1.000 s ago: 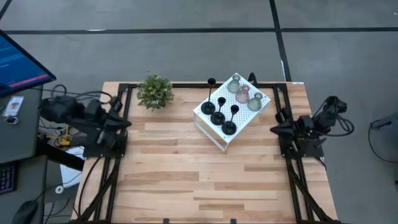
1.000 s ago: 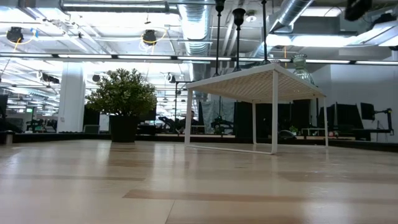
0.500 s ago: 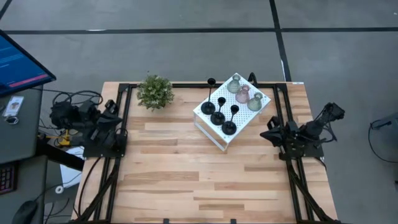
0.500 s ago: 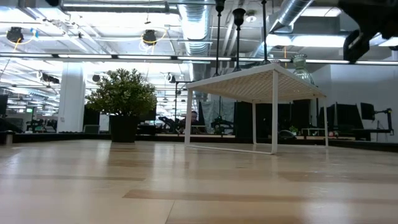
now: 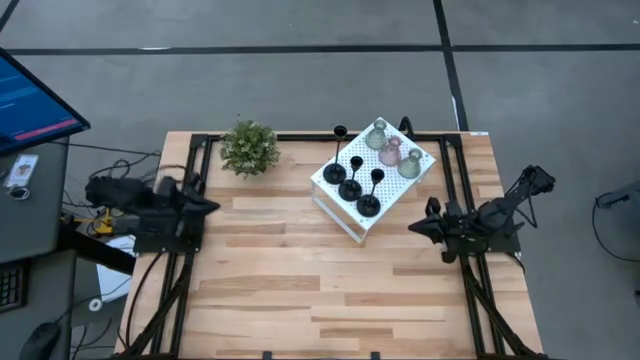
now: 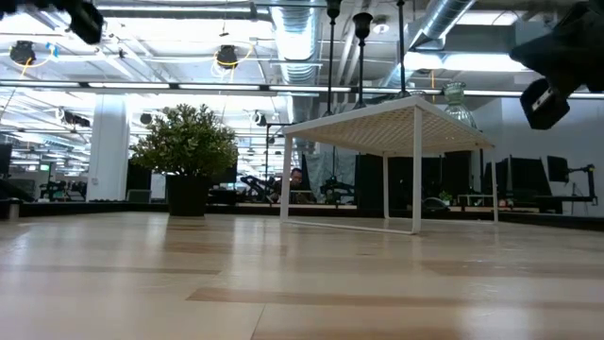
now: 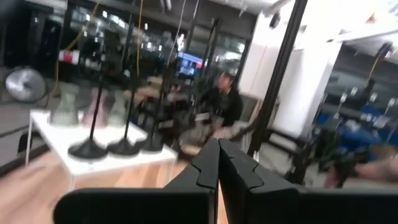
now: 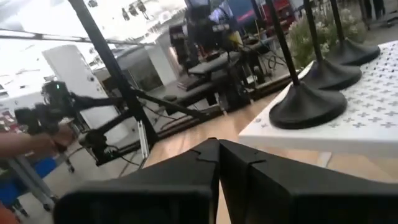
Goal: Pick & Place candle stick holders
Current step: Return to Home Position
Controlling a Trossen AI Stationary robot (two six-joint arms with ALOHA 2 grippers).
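Note:
Three black candle stick holders (image 5: 351,188) with round bases and thin stems stand in a row on the white perforated box (image 5: 345,218). Three glass holders (image 5: 391,151), two greenish-grey and one pink, stand behind them on the same top. My left gripper (image 5: 207,205) hovers shut at the table's left edge, far from the box. In its wrist view the shut fingers (image 7: 217,167) point to the right of the black holders (image 7: 123,147). My right gripper (image 5: 412,228) hovers shut just right of the box. Its shut fingers (image 8: 219,149) aim past the nearest black base (image 8: 307,103).
A green potted plant (image 5: 249,148) stands at the far left of the wooden table. Black frame rails (image 5: 190,262) run along both side edges. The tabletop's near half (image 5: 320,300) is bare wood. A person (image 7: 224,102) sits in the room beyond the table.
Both arms have come down, and both now show at the top of the low view. My right gripper has gone down and toward the box, rolling as it went. My left gripper has sunk and reached a little over the table's left edge. Both stayed shut.

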